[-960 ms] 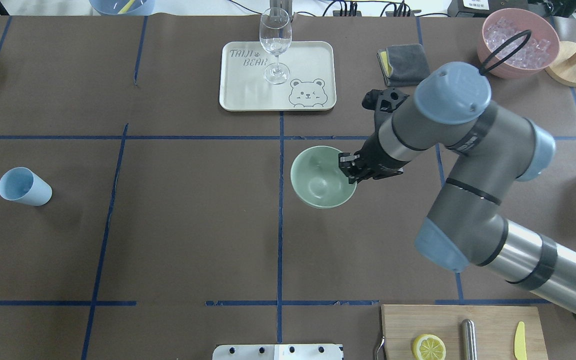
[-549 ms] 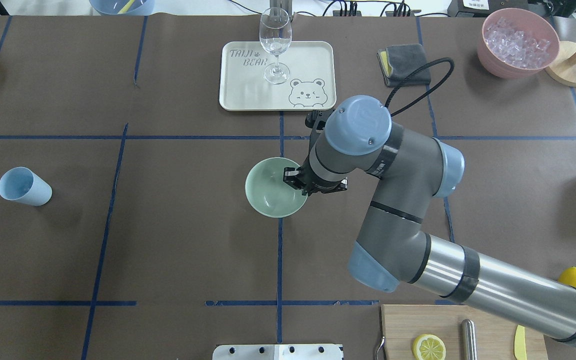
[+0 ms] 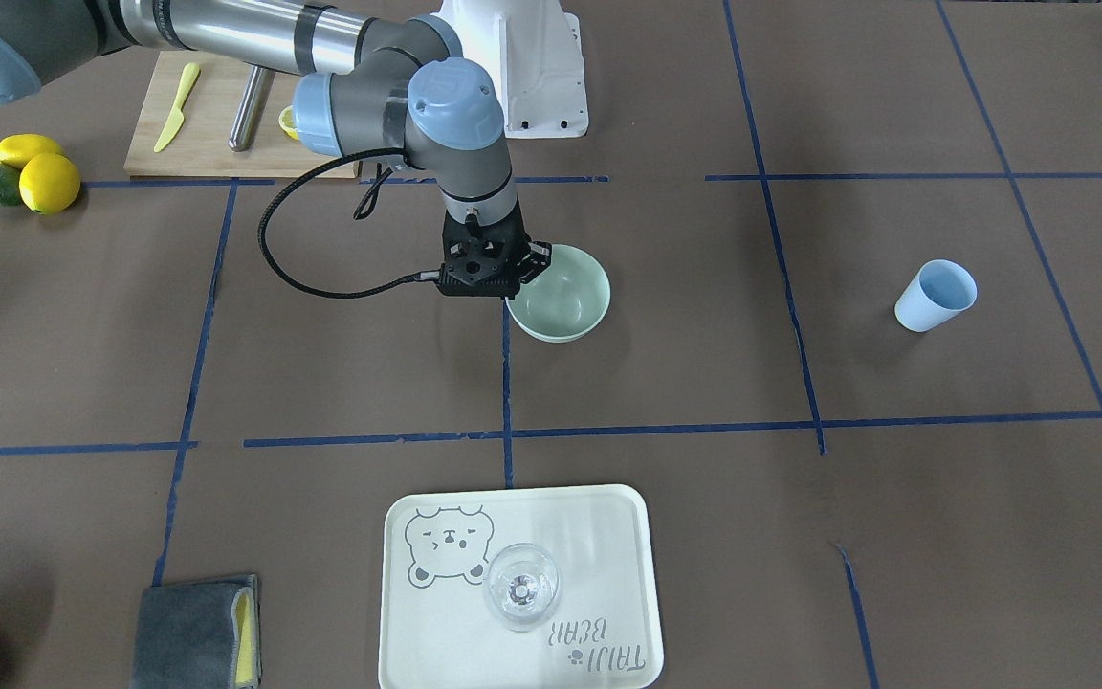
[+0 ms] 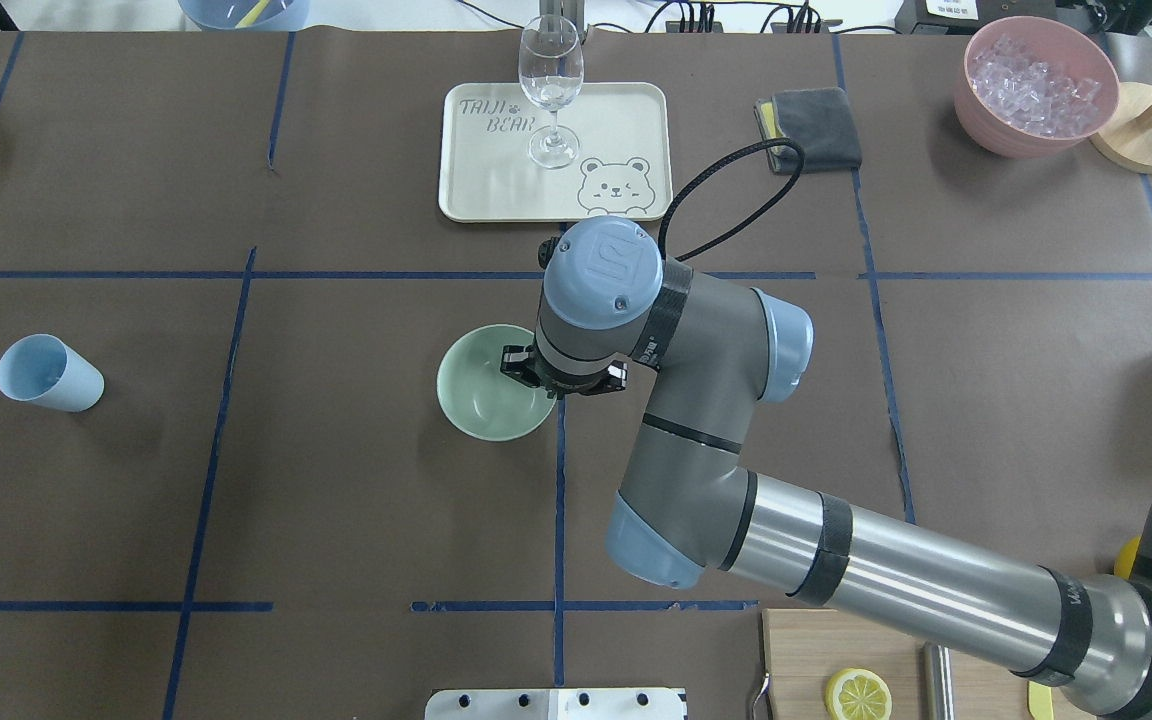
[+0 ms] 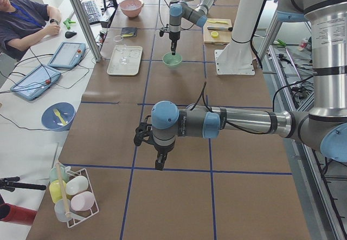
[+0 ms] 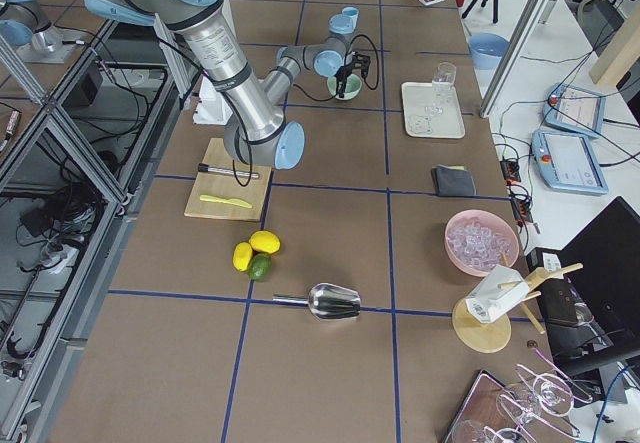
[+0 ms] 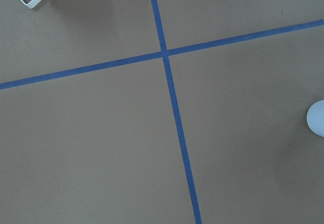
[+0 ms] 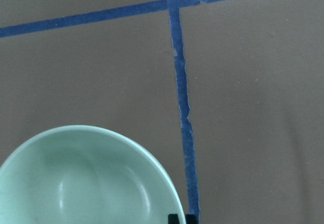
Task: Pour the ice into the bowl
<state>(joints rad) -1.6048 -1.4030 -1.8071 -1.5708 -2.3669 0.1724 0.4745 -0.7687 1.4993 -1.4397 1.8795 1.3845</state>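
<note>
The pale mint-green bowl (image 4: pixel 481 400) is empty and sits just left of the centre tape line; it also shows in the front view (image 3: pixel 565 299) and the right wrist view (image 8: pixel 86 183). My right gripper (image 4: pixel 539 383) is shut on the bowl's right rim, one finger inside and one outside. The ice (image 4: pixel 1031 75) is a heap of clear cubes in the pink vessel (image 4: pixel 981 115) at the far right back. My left gripper (image 5: pixel 159 163) shows only in the exterior left view, high over bare table; I cannot tell whether it is open or shut.
A light blue cup (image 4: pixel 46 372) stands upright at the left. A white tray (image 4: pixel 626 120) with a wine glass (image 4: pixel 550 80) stands behind the bowl, a grey cloth (image 4: pixel 806 125) beside it. A cutting board (image 4: pixel 986 650) holds a lemon slice (image 4: pixel 856 693). A metal scoop (image 6: pixel 335 301) lies on the right end.
My right arm has moved the bowl leftward, from right of the centre tape line to just left of it, the gripper staying shut on its rim.
</note>
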